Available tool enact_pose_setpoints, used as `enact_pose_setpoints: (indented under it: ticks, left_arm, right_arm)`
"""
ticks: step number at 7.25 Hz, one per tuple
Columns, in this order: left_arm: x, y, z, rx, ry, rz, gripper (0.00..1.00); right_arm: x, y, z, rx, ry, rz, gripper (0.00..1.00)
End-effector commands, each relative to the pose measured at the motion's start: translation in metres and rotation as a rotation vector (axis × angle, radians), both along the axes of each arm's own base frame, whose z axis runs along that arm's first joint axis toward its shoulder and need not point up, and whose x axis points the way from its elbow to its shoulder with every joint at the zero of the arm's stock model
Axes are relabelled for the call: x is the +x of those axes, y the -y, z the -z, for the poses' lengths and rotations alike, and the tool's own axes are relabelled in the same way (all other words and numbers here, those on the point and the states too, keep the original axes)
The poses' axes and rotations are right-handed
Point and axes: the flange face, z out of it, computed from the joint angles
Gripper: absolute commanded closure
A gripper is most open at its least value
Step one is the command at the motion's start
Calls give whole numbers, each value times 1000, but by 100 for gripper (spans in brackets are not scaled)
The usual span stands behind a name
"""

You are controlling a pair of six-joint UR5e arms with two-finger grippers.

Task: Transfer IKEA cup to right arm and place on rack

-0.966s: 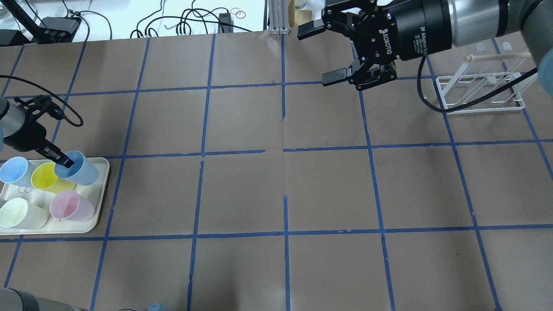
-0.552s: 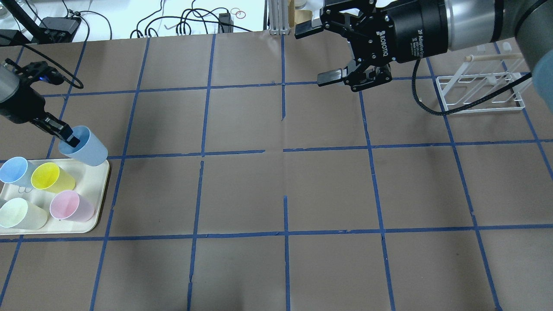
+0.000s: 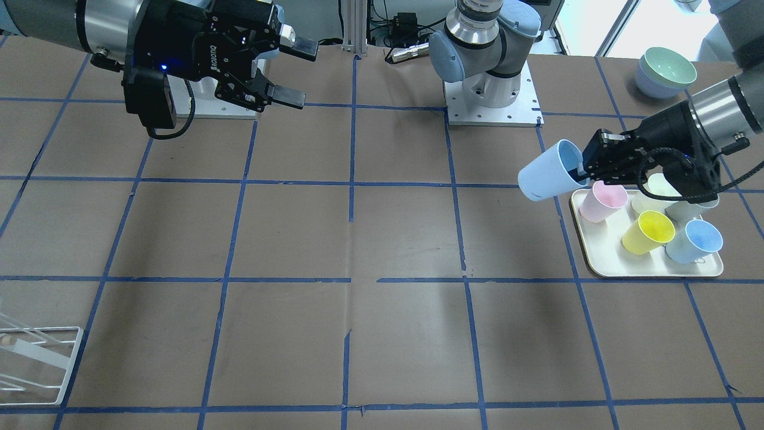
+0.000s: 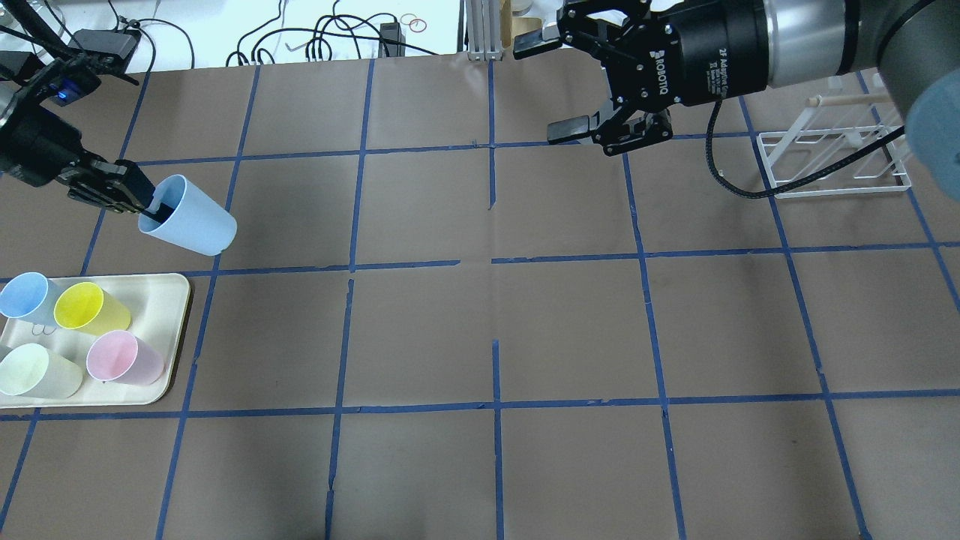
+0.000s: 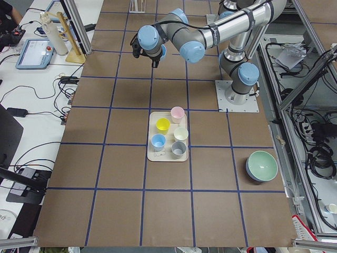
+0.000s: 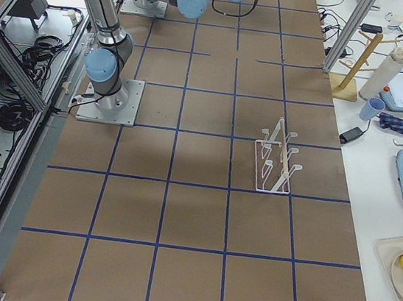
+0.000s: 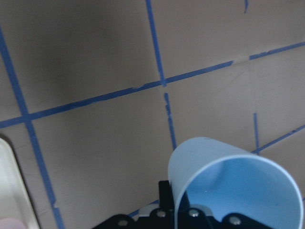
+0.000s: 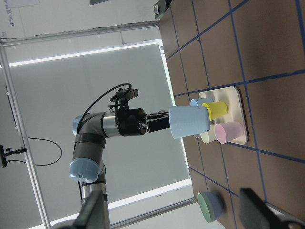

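Note:
The pale blue IKEA cup [image 4: 191, 219] hangs tilted in the air above the table, just beyond the tray. My left gripper [image 4: 147, 204] is shut on its rim, one finger inside the cup. The cup also shows in the front view [image 3: 544, 177], the left wrist view [image 7: 228, 183] and the right wrist view [image 8: 188, 122]. My right gripper [image 4: 546, 88] is open and empty, high over the far middle of the table, jaws facing the left arm. The white wire rack [image 4: 832, 161] stands at the far right, behind the right arm.
A cream tray [image 4: 169, 300] at the near left holds a second blue cup [image 4: 26, 296], a yellow cup [image 4: 86, 307], a pink cup [image 4: 124, 358] and a pale green cup [image 4: 37, 371]. Stacked bowls [image 3: 665, 71] sit near the left arm's base.
My left gripper has lifted the blue cup off the tray and carried it away from the tray toward the far side and a little right. The right gripper has shifted slightly left.

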Motion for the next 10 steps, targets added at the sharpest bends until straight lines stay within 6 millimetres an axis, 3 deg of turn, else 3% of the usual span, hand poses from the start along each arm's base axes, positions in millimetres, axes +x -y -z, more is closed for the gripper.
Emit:
enact_pose_setpoints:
  ticks: [1, 3, 5, 6, 10]
  left_arm:
    - [-67, -5, -19, 64, -221, -110, 100]
    - [-126, -10, -42, 80, -377, -149, 100]
    - [-165, -27, -67, 119, -432, -171, 100]
    - [-176, -32, -75, 122, -522, -200, 100]
    - [-208, -49, -67, 158, -692, -242, 100]
  right_arm:
    - [2, -2, 18, -18, 110, 13, 0]
    - [3, 0, 26, 12, 194, 39, 0]
    - [2, 4, 34, 50, 228, 53, 0]
    - [2, 4, 37, 81, 230, 56, 0]
    - [2, 3, 40, 118, 251, 66, 0]
